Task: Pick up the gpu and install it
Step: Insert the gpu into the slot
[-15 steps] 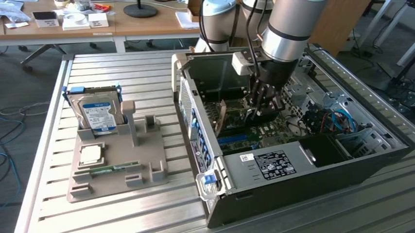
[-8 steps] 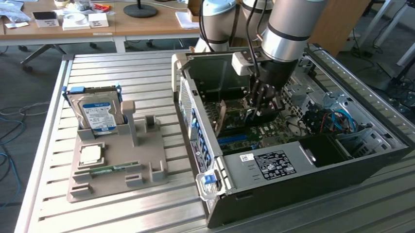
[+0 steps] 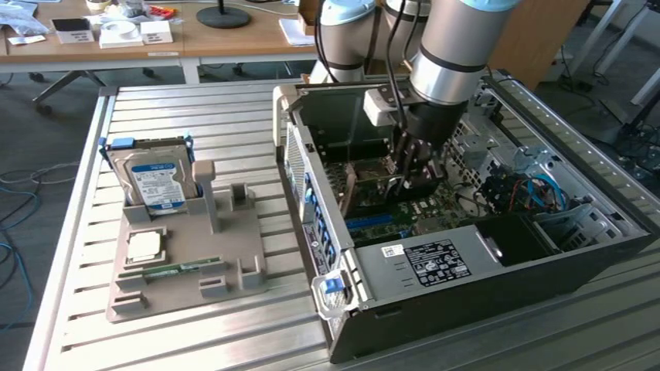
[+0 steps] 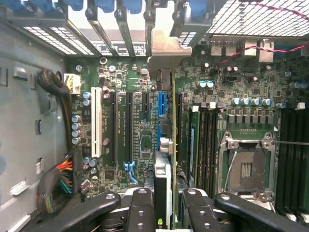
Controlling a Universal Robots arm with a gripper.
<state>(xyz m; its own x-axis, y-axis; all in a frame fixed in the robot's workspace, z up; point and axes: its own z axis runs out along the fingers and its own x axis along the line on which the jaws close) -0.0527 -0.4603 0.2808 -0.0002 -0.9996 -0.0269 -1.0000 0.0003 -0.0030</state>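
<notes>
Pincer (image 4: 166,209) clamped on gpu (image 4: 162,186) | gpu held edge-on inside computer case (image 3: 454,267), above motherboard slots (image 4: 129,125) | risk: connector edge jammed or slot damaged if card is pressed down misaligned

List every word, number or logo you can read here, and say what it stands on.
Nothing reads clearly enough to quote.
Hard drive label: print too small.
Black label on the power supply: too small.
White sticker beside it: too small.
Motherboard printing between the slots: blurred.
Green mark on the gpu edge: illegible.
</notes>
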